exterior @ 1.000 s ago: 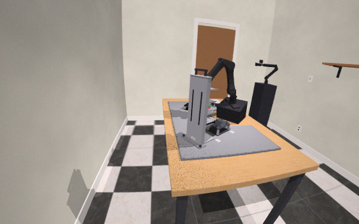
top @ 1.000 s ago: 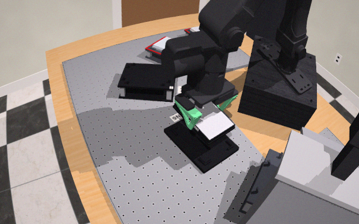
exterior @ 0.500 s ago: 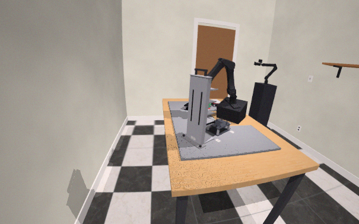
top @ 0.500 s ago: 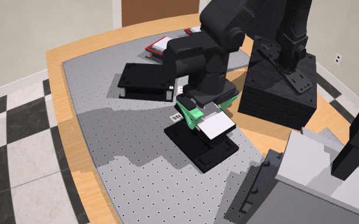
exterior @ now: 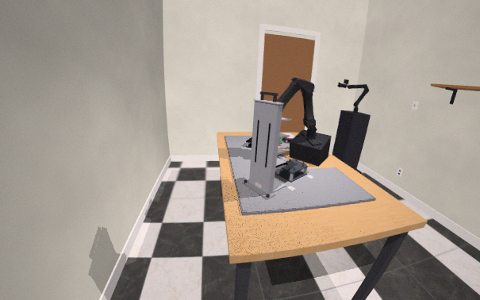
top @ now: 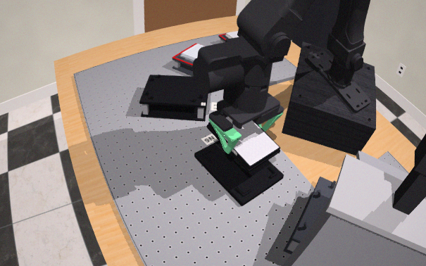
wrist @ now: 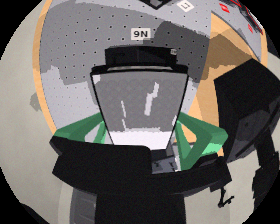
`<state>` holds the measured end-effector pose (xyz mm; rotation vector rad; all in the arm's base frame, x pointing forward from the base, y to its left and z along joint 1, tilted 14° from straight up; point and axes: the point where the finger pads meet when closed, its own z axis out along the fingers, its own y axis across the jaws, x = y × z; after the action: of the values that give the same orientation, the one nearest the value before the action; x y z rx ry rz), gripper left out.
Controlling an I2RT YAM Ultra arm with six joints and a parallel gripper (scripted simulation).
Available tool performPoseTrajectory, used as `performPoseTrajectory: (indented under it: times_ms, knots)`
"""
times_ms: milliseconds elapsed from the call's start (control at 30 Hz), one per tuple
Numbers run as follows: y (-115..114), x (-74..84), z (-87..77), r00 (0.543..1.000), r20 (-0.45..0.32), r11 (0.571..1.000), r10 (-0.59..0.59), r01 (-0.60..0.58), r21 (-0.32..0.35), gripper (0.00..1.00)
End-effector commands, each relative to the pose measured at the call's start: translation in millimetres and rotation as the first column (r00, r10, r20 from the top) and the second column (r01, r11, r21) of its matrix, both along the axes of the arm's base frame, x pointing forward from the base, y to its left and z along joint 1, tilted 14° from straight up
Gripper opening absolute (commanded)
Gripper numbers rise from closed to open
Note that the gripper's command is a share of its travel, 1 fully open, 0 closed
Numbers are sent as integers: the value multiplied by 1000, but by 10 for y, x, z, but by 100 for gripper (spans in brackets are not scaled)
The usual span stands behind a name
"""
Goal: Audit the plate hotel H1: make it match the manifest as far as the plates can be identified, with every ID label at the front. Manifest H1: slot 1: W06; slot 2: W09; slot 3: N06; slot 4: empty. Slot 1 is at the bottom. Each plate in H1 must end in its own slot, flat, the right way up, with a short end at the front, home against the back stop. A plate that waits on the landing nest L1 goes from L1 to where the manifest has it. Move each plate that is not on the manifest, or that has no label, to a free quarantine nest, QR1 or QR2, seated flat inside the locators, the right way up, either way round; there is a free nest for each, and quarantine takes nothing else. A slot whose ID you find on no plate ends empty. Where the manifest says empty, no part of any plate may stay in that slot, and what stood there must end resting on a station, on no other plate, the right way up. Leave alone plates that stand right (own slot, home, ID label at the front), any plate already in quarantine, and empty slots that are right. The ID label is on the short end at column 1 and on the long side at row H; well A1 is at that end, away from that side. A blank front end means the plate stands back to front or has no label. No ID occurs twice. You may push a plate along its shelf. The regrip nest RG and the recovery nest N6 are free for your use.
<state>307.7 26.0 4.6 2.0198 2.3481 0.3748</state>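
Note:
My gripper (top: 249,132) (wrist: 140,113) has green fingers closed on the long sides of a plate with a white top (top: 256,148) (wrist: 140,106). It holds the plate flat, low over the black recovery nest N6 (top: 222,172) (wrist: 140,55). I cannot tell whether the plate touches the nest. The nest's "N6" tag (top: 209,139) (wrist: 140,32) lies beside it. I see no ID label on the plate's visible end. The plate hotel H1 (exterior: 264,147) (top: 356,190) is a grey tower at the front of the mat. I cannot tell what its plate slots hold.
A second black nest (top: 171,93) stands behind N6. Two red-rimmed quarantine nests (top: 189,56) (top: 227,36) lie at the back, and the nearer one holds a plate. The arm's black pedestal (top: 331,105) stands to the right. Another nest (exterior: 292,170) stands beside the hotel.

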Motion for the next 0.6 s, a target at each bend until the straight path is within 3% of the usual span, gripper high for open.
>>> performPoseTrajectory:
  times_ms: [0, 400, 567]
  knots:
    - [-50, 31, 79, 999, 29, 1000, -14, 14, -14, 86]
    - [-31, -4, 21, 1000, 24, 1000, -11, 11, -13, 86]
    - [-15, -75, -81, 1000, -18, 1000, -6, 6, -13, 86]
